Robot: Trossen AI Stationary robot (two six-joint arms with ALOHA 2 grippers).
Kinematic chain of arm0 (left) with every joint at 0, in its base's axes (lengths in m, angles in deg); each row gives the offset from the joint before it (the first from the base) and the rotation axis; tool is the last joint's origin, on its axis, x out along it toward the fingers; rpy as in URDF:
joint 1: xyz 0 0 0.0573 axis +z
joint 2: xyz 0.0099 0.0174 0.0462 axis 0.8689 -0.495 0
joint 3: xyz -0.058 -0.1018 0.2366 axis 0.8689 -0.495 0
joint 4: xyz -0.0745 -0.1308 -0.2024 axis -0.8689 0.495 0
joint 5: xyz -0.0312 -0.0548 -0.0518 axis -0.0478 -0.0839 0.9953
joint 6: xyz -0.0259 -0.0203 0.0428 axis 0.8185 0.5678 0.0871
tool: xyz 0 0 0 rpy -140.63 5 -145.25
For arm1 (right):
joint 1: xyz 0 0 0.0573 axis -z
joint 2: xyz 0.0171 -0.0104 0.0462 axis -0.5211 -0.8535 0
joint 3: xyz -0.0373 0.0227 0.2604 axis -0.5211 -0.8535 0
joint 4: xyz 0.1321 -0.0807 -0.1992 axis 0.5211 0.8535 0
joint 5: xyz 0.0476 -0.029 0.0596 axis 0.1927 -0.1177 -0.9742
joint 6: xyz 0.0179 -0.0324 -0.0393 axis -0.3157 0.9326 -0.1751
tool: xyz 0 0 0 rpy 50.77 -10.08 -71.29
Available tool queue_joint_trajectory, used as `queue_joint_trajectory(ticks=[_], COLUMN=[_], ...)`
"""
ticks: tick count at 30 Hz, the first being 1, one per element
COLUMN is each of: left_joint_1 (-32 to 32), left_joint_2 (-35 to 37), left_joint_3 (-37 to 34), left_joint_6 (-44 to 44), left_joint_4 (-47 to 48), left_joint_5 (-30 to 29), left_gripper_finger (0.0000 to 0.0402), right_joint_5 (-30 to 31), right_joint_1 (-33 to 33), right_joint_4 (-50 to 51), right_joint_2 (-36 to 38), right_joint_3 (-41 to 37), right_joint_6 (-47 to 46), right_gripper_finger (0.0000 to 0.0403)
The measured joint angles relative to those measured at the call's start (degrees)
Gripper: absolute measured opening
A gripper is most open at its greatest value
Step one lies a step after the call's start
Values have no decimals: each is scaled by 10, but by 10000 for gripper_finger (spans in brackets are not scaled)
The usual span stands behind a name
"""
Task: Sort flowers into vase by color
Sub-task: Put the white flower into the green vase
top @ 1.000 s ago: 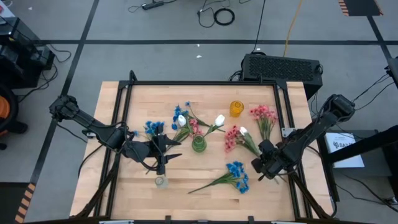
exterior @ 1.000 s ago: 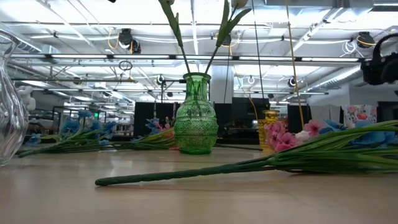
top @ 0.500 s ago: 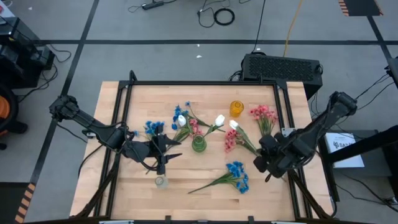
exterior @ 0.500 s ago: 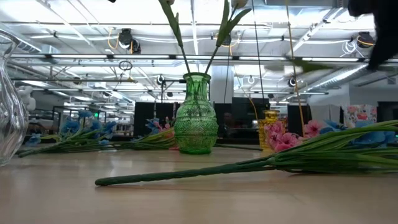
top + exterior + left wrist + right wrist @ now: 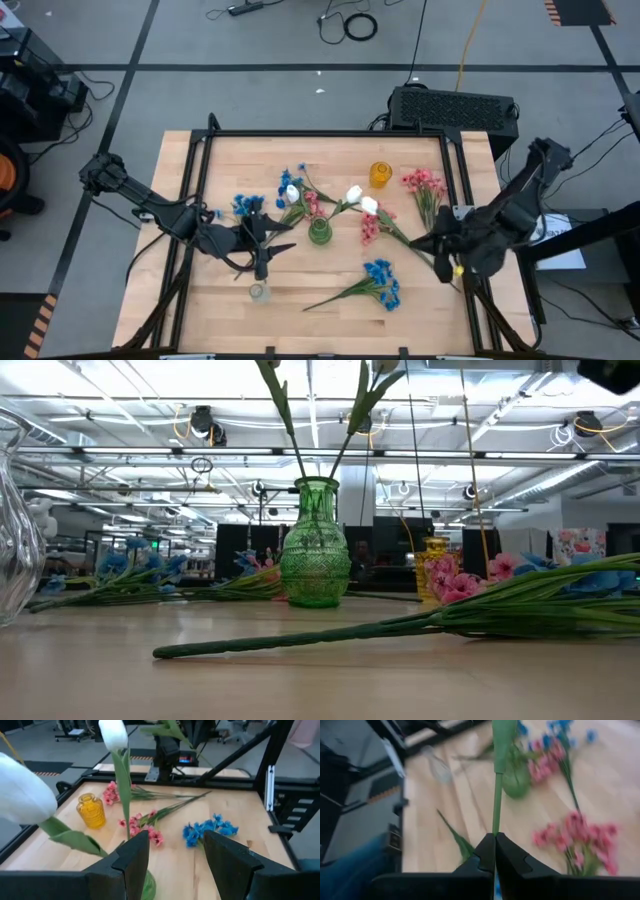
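Observation:
My right gripper (image 5: 438, 247) is shut on a white-bud flower whose bud (image 5: 368, 205) points toward the green vase (image 5: 318, 233). That vase stands mid-table (image 5: 315, 545) and holds two white buds (image 5: 353, 193). Pink sprays (image 5: 423, 183) lie at the far right and beside the vase (image 5: 372, 225). Blue sprays lie at the left (image 5: 247, 205) and near the front (image 5: 380, 280). My left gripper (image 5: 175, 855) is open just left of the green vase, touching nothing. My right gripper pinches the white flower's thin green stem (image 5: 495, 826) between its two shut fingers, near the stem's lower end. The stem runs straight out ahead of the fingers toward the green vase (image 5: 516, 780), with a leaf partway along. The flower looks lifted off the table.
A small yellow vase (image 5: 379, 174) stands at the far side and a clear glass vase (image 5: 258, 291) near the front left (image 5: 15, 520). The blue spray's long stem (image 5: 300, 635) lies across the front. A black frame rims the table (image 5: 330, 133).
My right gripper has risen and drawn slightly toward the table's right edge, tipping as it went; in the low view it has climbed to the top edge. The white flower has come up off the table, and its bud has swung left toward the green vase.

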Motion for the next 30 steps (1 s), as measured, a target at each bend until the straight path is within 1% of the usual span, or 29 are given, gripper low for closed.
queue_joint_trajectory(ticks=[6, 9, 13, 15, 18, 20, 22, 25, 27, 30], left_joint_1=[0, 0, 3, 5, 12, 17, 22, 24, 23, 23], left_joint_2=[0, 0, -17, -31, -61, -78, -93, -107, -115, -123], left_joint_3=[0, 0, 0, 0, 0, 0, 0, 0, 0, 0], left_joint_6=[1, -1, -38, -64, -101, -117, -127, -130, -130, -130], left_joint_4=[-35, -70, -151, -194, -265, -298, -332, -360, -380, -393], left_joint_5=[16, 22, 24, 24, 25, 25, 25, 37, 42, 44], left_gripper_finger=[193, 193, 193, 193, 193, 193, 193, 196, 206, 234], right_joint_5=[41, 76, 122, 132, 132, 116, 81, 32, 0, -56], right_joint_1=[-16, -17, -12, -2, 20, 39, 61, 95, 117, 151], right_joint_4=[-74, -135, -282, -377, -533, -641, -755, -888, -937, -989], right_joint_2=[16, 17, 11, 2, -17, -35, -57, -91, -112, -143], right_joint_3=[0, 0, -19, -39, -74, -97, -117, -130, -131, -131], right_joint_6=[98, 175, 334, 413, 514, 574, 631, 686, 702, 703], right_gripper_finger=[0, 0, 0, 0, 0, 0, 0, 0, 0, 0])
